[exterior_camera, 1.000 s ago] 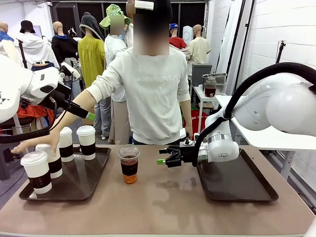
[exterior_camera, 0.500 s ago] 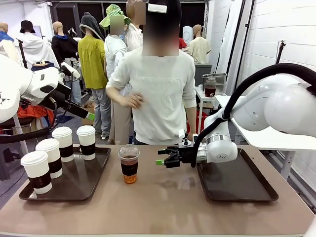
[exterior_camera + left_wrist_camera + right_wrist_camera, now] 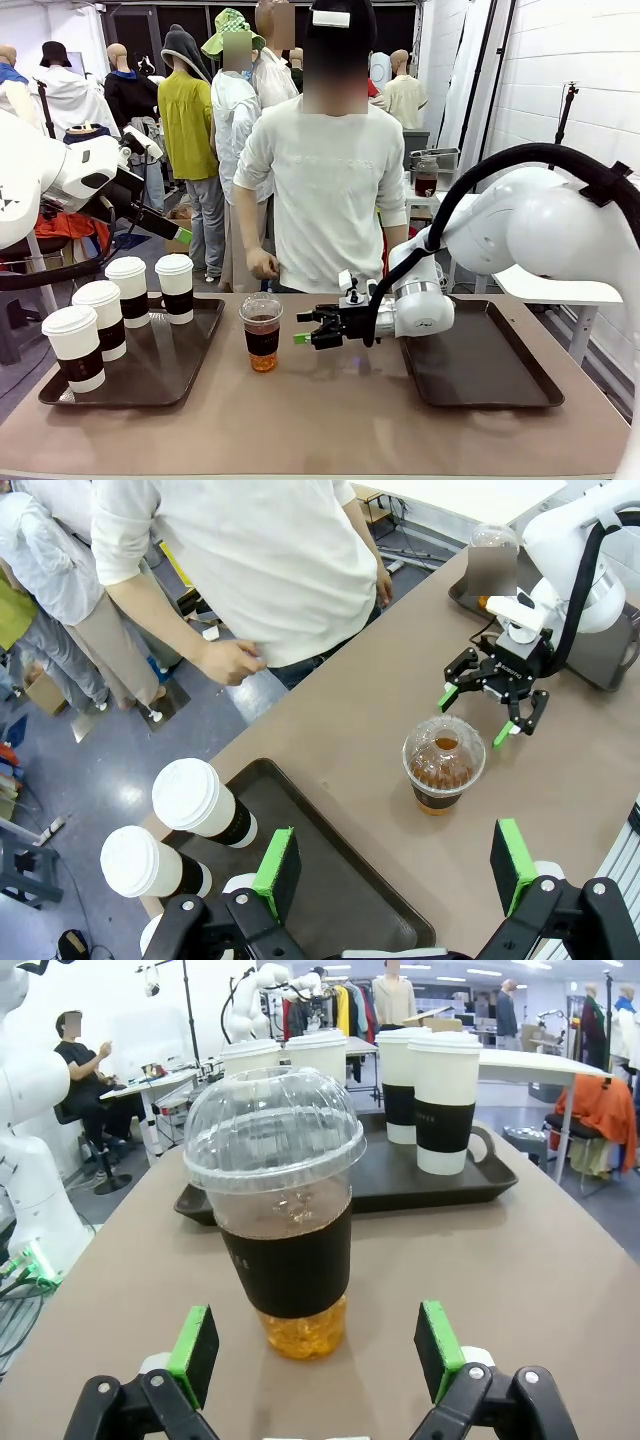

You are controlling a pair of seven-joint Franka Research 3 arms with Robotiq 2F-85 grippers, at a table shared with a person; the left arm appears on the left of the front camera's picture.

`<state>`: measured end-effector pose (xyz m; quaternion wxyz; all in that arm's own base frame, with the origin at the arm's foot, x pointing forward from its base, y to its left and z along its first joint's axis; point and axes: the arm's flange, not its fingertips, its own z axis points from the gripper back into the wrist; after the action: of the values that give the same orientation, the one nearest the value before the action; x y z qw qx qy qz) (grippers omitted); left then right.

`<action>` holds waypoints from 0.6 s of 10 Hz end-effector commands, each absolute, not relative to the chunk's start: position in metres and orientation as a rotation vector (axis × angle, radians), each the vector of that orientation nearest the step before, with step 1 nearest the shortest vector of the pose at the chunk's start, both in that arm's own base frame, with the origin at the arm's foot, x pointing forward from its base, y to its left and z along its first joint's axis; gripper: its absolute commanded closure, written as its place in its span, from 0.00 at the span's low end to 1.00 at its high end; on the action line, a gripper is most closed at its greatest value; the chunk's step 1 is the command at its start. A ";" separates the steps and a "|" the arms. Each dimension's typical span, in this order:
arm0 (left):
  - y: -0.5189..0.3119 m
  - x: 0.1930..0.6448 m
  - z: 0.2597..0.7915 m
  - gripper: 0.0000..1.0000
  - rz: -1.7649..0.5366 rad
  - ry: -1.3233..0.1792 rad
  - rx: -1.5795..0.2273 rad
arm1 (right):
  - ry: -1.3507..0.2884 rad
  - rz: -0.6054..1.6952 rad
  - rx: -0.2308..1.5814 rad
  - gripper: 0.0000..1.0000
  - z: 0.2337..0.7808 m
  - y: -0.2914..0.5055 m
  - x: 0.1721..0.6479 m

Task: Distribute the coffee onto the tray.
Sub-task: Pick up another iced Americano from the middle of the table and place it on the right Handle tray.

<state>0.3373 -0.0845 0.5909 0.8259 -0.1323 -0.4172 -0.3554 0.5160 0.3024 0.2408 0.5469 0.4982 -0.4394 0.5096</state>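
A clear dome-lidded cup of coffee [image 3: 262,335] [image 3: 443,770] [image 3: 285,1220] stands on the bare table between the two trays. My right gripper [image 3: 305,332] [image 3: 495,695] [image 3: 315,1350] is open, level with the cup, just to its right and not touching it. Several white-lidded paper cups [image 3: 102,318] [image 3: 440,1100] with black bands stand on the left tray [image 3: 160,375]. A second clear domed cup [image 3: 493,560] appears at the far left corner of the right tray [image 3: 480,375]. Open and holding nothing, my left gripper [image 3: 180,235] [image 3: 395,855] hangs high above the left tray.
A person stands at the far edge of the table, one hand [image 3: 265,265] [image 3: 230,660] hanging just beyond it, behind the clear cup. The right arm's wrist [image 3: 420,305] reaches over the right tray's left end. Bare tabletop lies in front of the cup.
My right gripper has moved left, closer to the clear cup. The person's arm has drawn back from the left tray and now hangs at their side. The left arm has not moved.
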 end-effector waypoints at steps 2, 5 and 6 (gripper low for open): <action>-0.083 0.338 0.591 0.00 -0.758 -0.888 -0.285 | -1.050 1.215 1.211 0.00 0.237 0.326 0.530; -0.083 0.338 0.591 0.00 -0.758 -0.888 -0.285 | -1.019 1.226 1.230 0.00 0.231 0.342 0.533; -0.083 0.338 0.591 0.00 -0.758 -0.888 -0.285 | -1.014 1.227 1.229 0.00 0.229 0.344 0.534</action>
<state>0.3373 -0.0845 0.5909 0.8259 -0.1323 -0.4172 -0.3554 0.5264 0.3379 0.2318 0.5309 0.5129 -0.4347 0.5159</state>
